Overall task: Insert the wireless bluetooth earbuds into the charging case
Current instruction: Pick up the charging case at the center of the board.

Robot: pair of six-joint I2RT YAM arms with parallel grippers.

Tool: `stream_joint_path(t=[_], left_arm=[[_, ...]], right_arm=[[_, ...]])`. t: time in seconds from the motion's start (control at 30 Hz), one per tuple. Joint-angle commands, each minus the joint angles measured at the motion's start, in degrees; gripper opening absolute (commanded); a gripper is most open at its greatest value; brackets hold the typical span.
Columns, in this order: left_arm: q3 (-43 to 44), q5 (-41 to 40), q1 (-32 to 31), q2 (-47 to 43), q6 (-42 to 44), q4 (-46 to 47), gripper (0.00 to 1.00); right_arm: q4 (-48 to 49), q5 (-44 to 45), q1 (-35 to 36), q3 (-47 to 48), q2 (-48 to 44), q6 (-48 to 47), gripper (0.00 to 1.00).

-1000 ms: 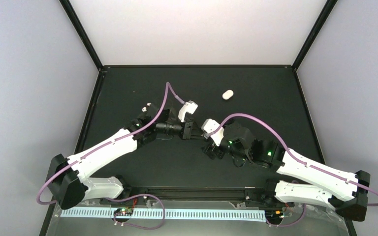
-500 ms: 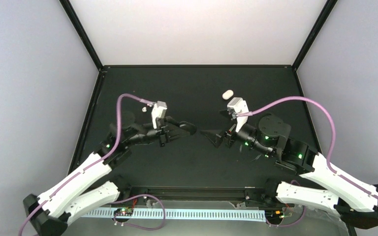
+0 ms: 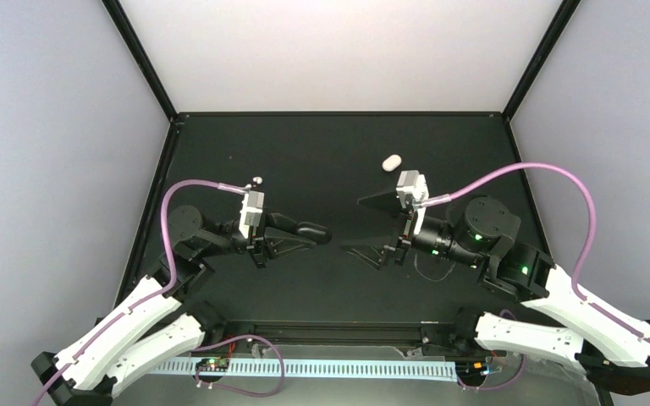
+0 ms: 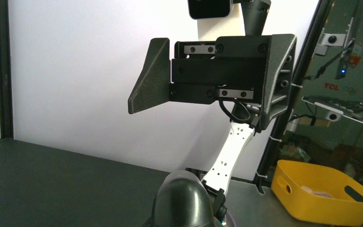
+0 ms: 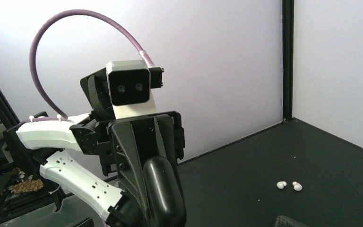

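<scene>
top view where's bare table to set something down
Bare table: the far strip behind the case, the far right corner beside it, the near middle short of the claws. Crowded: the middle, where left claw and right claw face each other; earbuds lie by the left arm.

Charging case [image 4: 185,201] at bottom edge, right arm's jaws wide apart opposite, yellow bin [image 4: 312,205] beyond

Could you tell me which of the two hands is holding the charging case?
The left hand, shut on the black oval charging case; the right hand, facing it, stands wide open and empty.
</scene>
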Motion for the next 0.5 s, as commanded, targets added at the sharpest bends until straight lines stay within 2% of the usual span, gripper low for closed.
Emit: stream_joint_path(t=[0.0, 0.2, 0.3, 0.47], left_arm=[[2.3, 3.5, 0.1, 0.8, 1.1, 3.1, 0.02], [-0.4, 2.8, 0.1, -0.1, 1.9, 6.6, 0.02], [-4.6, 4.1, 0.2, -3.0, 5.2, 12.7, 0.02], [-5.6, 6.8, 0.1, -5.2, 11.4, 15.1, 0.02]], right_arm=[[6.2, 2.0, -0.2, -3.4, -3.8, -0.8, 1.0], [-0.8, 10.1, -0.3, 2.6, 0.4, -4.4, 1.0], [-0.1, 10.1, -0.2, 1.4, 1.4, -5.6, 1.0], [0.9, 11.6, -0.2, -1.7, 0.7, -5.7, 1.0]])
